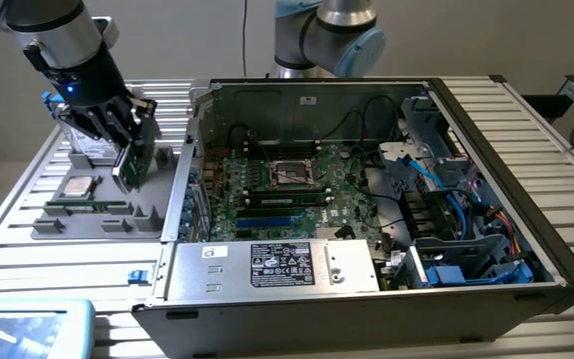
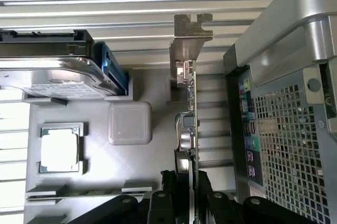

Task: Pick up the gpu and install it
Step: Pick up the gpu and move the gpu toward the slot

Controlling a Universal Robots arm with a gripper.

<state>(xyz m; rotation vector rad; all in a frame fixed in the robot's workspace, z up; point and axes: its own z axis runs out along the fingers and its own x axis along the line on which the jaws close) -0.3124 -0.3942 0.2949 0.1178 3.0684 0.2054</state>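
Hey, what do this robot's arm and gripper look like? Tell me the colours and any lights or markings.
The arm is built from silver-grey cylindrical tubes, with a rounded joint capped in light blue. The wrist section is black and carries a small glowing blue light. The gripper is black, with several linked, jointed fingers.

arm point(image 1: 68, 41) angled dwn, fingers point(image 2: 158, 206) clamped

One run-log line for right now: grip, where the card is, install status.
gripper: shut on gpu | gpu: upright over grey tray, outside open PC case | install: not yet done
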